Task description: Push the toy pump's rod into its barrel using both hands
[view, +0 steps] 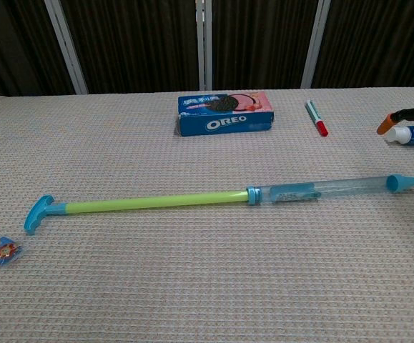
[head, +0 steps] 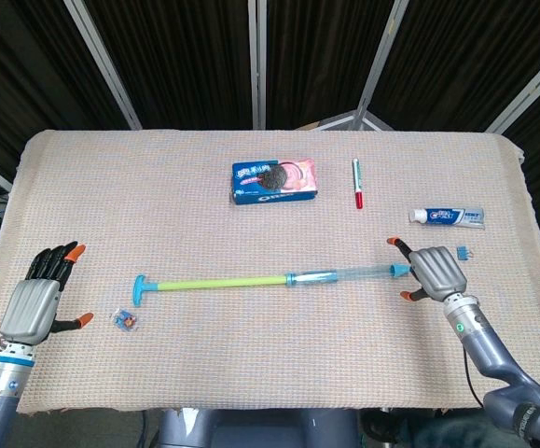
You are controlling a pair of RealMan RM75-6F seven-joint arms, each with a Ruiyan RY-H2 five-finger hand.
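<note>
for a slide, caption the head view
Right hand open beside the toy pump nozzle, left hand open, rod extended.

Two robot hands, each with a silver-grey metal back, black fingers and orange fingertips. The left hand joins a grey wrist ringed by a blue band. Behind the right hand, a grey forearm carries a small green light.
</note>
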